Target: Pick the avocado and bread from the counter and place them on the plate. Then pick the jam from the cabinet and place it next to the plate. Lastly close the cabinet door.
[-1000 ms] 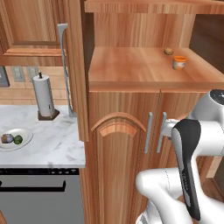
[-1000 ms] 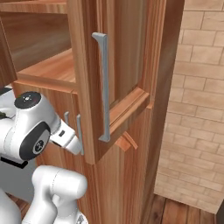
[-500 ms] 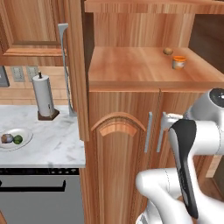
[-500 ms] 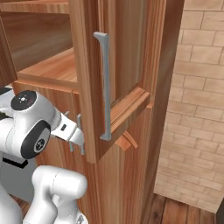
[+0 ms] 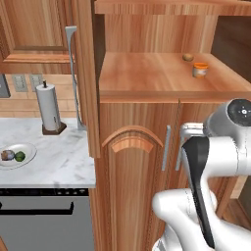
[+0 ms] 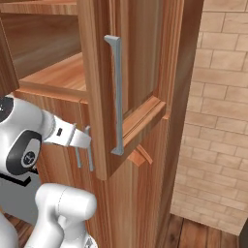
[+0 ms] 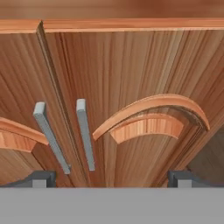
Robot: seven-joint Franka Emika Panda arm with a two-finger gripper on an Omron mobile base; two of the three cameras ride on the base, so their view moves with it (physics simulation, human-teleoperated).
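Observation:
The orange jam point(image 5: 200, 70) stands on the open shelf of the brown cabinet point(image 5: 147, 78), toward its right. Far left, the white plate point(image 5: 27, 149) lies on the marble counter point(image 5: 59, 162) and holds the brown bread point(image 5: 7, 155) and the green avocado point(image 5: 19, 156). My gripper point(image 7: 113, 177) is open, its dark fingertips point(image 7: 43, 177) wide apart with nothing between them. It faces the arched lower cabinet doors and their two silver handles point(image 7: 85, 133). From the right side, the hand point(image 6: 65, 135) is level with the top of those lower doors, well below the jam.
Both upper cabinet doors stand open: the left one point(image 5: 82, 73) juts over the counter, the right one point(image 6: 131, 82) swings out with its long handle. A small brown lump point(image 5: 188, 57) sits behind the jam. A paper-towel roll point(image 5: 49, 108) stands on the counter. Brick wall point(image 6: 218, 97) to the right.
My hand has risen a little in front of the lower cabinet doors. The jam, the plate and the doors have not moved.

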